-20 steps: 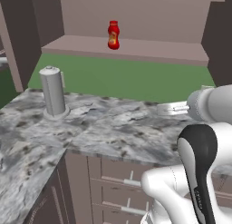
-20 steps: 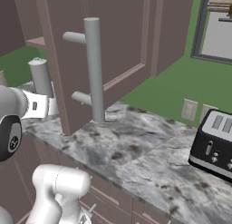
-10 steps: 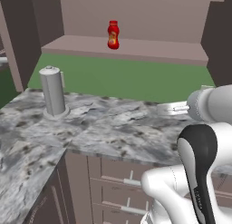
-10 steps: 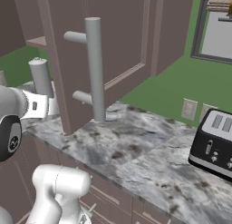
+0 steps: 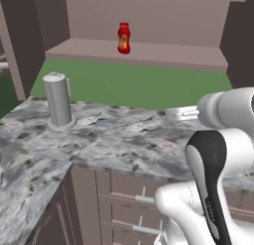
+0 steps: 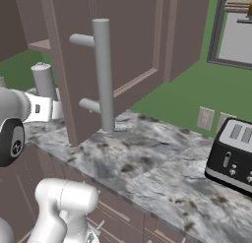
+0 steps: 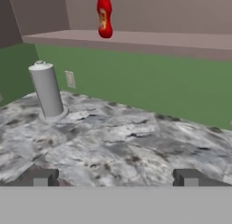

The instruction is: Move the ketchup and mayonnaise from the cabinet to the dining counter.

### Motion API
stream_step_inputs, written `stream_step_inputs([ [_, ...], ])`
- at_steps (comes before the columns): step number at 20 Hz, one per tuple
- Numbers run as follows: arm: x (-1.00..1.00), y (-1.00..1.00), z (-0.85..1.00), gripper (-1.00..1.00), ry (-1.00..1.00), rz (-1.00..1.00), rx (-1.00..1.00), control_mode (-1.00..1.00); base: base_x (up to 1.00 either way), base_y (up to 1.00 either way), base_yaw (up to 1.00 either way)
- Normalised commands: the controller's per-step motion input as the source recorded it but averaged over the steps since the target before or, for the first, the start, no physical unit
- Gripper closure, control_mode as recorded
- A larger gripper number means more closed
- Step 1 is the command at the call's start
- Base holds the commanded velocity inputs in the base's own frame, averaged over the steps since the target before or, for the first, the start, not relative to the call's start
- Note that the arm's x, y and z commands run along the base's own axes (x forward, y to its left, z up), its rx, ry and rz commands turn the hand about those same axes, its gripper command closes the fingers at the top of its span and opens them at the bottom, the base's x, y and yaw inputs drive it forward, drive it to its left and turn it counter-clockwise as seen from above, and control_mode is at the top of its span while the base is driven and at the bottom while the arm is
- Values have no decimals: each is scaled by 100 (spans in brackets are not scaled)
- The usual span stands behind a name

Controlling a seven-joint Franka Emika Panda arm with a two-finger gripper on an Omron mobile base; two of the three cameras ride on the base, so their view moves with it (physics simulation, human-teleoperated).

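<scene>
Ketchup (image 7: 104, 14) stands upright on the cabinet (image 5: 149, 53) shelf, far above and left of the empty, apart jaws (image 7: 115, 177)

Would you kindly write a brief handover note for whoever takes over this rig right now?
Pincer: open and empty, low over the marbled worktop, aimed at the open cabinet.
Ketchup: standing upright on the cabinet shelf, untouched.
Mayonnaise: I cannot place it from these views; check the rest of the shelf.
Also on the worktop: a grey cylindrical canister on the left and a toaster to the right.
Done: cabinet door is open.
Left: grasp the ketchup, carry it to the dining counter, then do the same with the mayonnaise.
</scene>
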Motion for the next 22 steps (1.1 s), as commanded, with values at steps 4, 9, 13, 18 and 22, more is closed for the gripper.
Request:
stream_step_inputs([
  [4, 27, 0, 16, -100, -11, 0, 0, -100, 0, 0, 0],
  [9, 32, 0, 8, -100, -11, 5, 0, -100, 0, 0, 0],
  [13, 37, 3, 15, -100, -8, 6, 0, -100, 0, 0, 0],
  [18, 42, 12, 29, -100, -1, 0, 0, -100, 0, 0, 0],
  [22, 52, 21, 40, -100, 7, 0, 0, -100, 0, 0, 0],
])
